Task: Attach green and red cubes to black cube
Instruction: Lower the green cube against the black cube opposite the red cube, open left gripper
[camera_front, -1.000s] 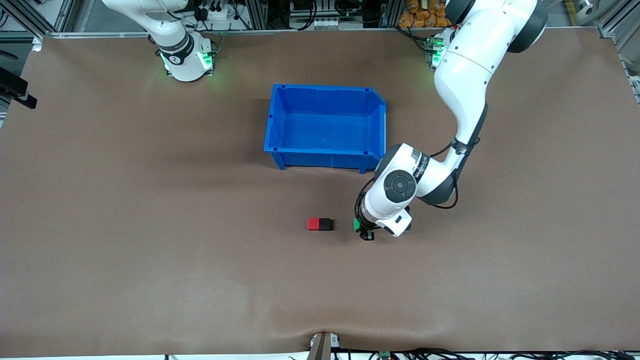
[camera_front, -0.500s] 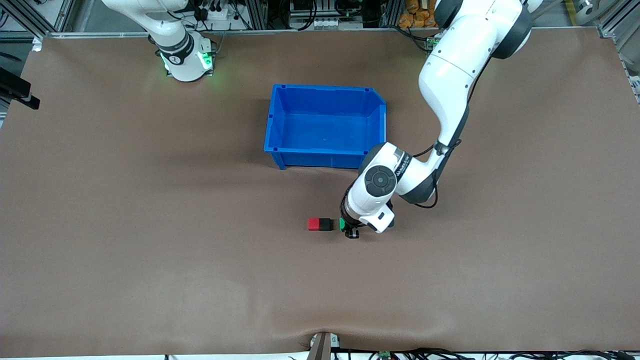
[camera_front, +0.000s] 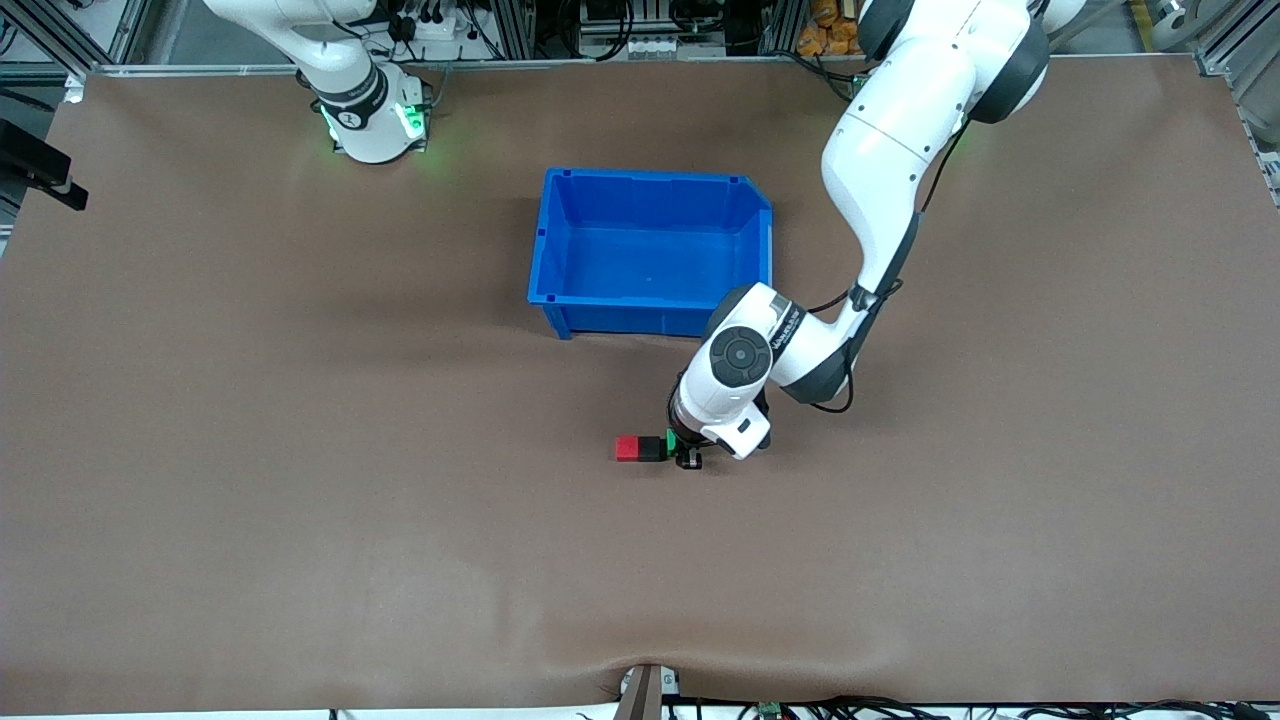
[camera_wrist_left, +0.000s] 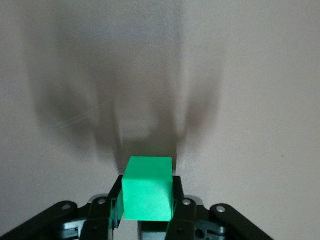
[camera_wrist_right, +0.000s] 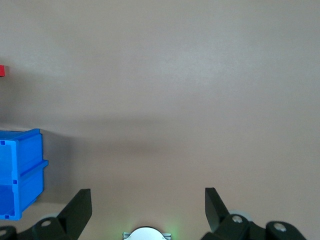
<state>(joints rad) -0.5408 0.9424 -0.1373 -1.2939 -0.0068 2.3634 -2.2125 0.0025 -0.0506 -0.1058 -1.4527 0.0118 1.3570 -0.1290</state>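
The front view looks down from high across the brown table (camera_front: 300, 500), facing both bases. The left wrist view sits close above the bright green cube (camera_wrist_left: 148, 188). The right wrist view looks down from higher, sharing the open blue plastic bin (camera_wrist_right: 20, 170) with the front view (camera_front: 650, 250).

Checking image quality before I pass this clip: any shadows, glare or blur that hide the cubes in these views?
Front view: even light, no glare; the left gripper partly covers the green cube beside the black cube and red cube. Left wrist view: sharp cube, soft dark shadows on the table. Right wrist view: faint shadow band, open right gripper.
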